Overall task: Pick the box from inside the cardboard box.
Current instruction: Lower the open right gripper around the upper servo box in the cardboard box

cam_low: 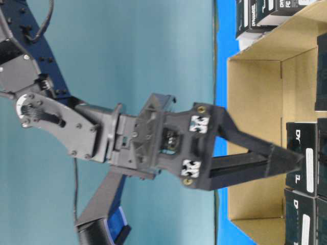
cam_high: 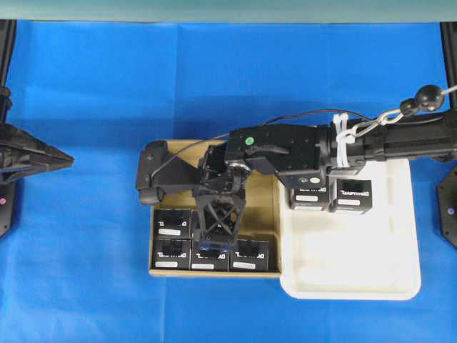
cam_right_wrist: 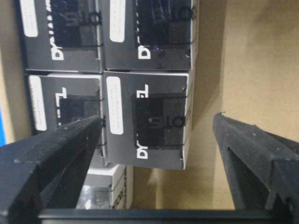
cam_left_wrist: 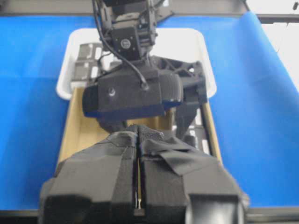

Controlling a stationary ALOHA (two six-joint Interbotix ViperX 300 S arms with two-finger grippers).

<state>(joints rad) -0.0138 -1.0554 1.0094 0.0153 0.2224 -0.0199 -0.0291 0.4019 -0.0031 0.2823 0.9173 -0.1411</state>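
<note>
right jaws (cam_right_wrist: 156, 140) spread wide around a black box (cam_right_wrist: 147, 119) in the cardboard box (cam_right_wrist: 247, 56); left jaws (cam_left_wrist: 138, 186) pressed together.

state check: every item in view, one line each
right gripper: open, jaws either side of a black box, not gripping
left gripper: shut, holding nothing, parked
black box: inside cardboard box, unlifted
cardboard box: open-topped, partly filled
white tray: holds a few black boxes at its far end

Right arm (cam_high: 371, 143) stretched across, right gripper (cam_right_wrist: 156, 128) pointing down, jaws wide; left gripper (cam_left_wrist: 138, 186) apparently closed, parked.
</note>
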